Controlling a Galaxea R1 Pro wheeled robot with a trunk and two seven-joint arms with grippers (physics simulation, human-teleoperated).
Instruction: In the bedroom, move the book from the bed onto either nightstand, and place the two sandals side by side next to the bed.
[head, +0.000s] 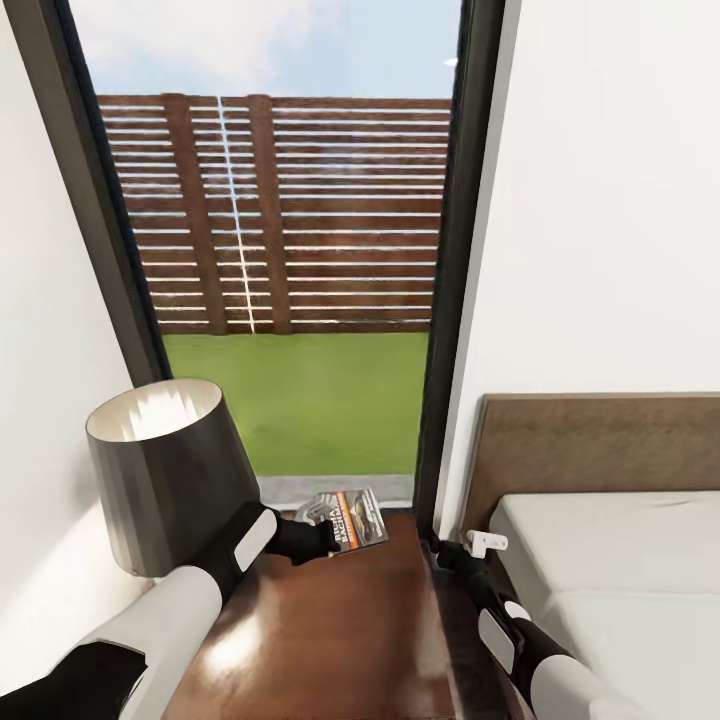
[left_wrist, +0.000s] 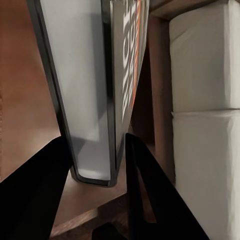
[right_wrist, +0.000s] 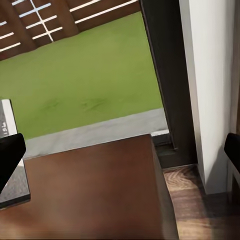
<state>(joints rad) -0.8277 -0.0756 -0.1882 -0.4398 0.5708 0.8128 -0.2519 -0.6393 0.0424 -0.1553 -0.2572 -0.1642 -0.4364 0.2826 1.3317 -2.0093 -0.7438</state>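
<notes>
Left gripper (head: 328, 536) is over the far end of the nightstand (head: 340, 630), jaws closed on the book (head: 352, 517). In the left wrist view the book (left_wrist: 107, 90) sits between the two dark fingers (left_wrist: 145, 185), with the brown tabletop beneath it. A dark lamp (head: 165, 470) stands on the nightstand's left side, just beside the left arm. Right gripper (head: 478, 547) is above tabletop height by the nightstand's right edge, on the bed (head: 610, 560) side, jaws spread wide and empty. Window (head: 290, 250) behind shows grass and a slatted fence
</notes>
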